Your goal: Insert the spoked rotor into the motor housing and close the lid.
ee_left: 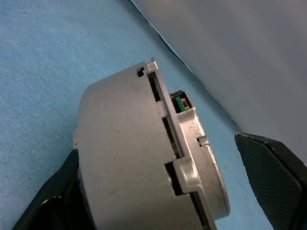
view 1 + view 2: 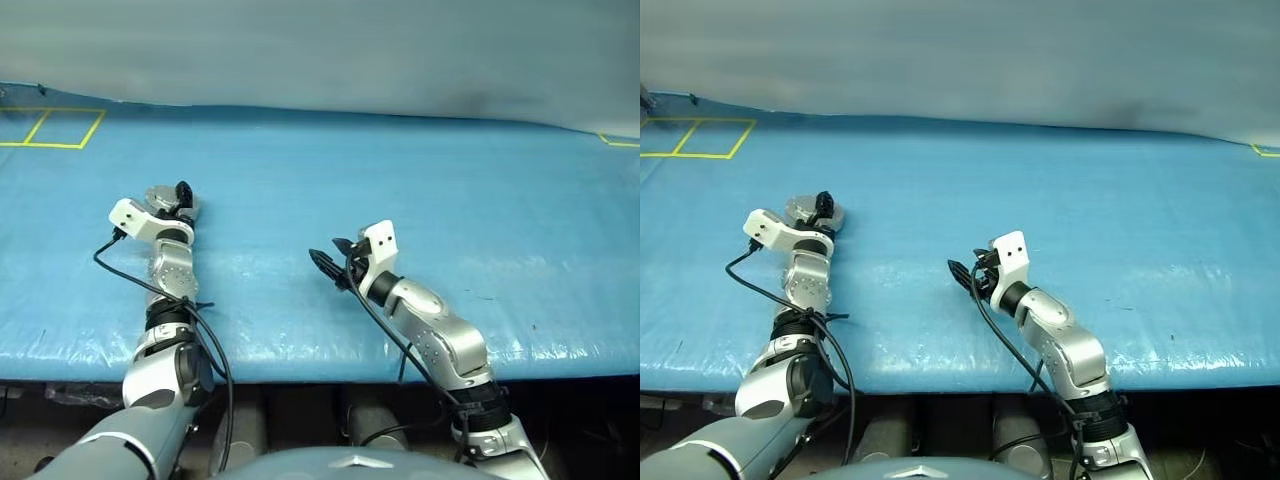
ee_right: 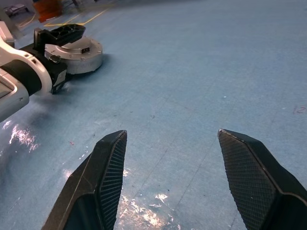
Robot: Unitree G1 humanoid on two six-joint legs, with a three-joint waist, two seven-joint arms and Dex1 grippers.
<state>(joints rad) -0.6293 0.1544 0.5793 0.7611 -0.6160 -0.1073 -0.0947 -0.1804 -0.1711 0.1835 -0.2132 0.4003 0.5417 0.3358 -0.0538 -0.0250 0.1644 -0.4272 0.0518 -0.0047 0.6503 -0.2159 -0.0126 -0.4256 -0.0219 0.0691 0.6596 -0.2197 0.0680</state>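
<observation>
The motor housing point(image 3: 84, 60), a short silver-grey cylinder, sits on the blue table at the left. The flat grey lid point(image 3: 72, 48) lies closed on top of it, with a seam between lid point(image 1: 204, 158) and housing body point(image 1: 120, 143). The spoked rotor is hidden. My left gripper point(image 2: 176, 198) is open around the housing; one black finger point(image 1: 271, 177) stands clearly apart from it. My right gripper point(image 3: 172, 139) is open over bare table near the middle point(image 2: 335, 262), nothing between its fingers.
The blue cover point(image 2: 420, 190) runs wide to the right and far side. Yellow tape squares point(image 2: 50, 128) mark the far left corner. The table's front edge point(image 2: 320, 365) is close below both arms. A grey backdrop point(image 2: 320, 50) rises behind.
</observation>
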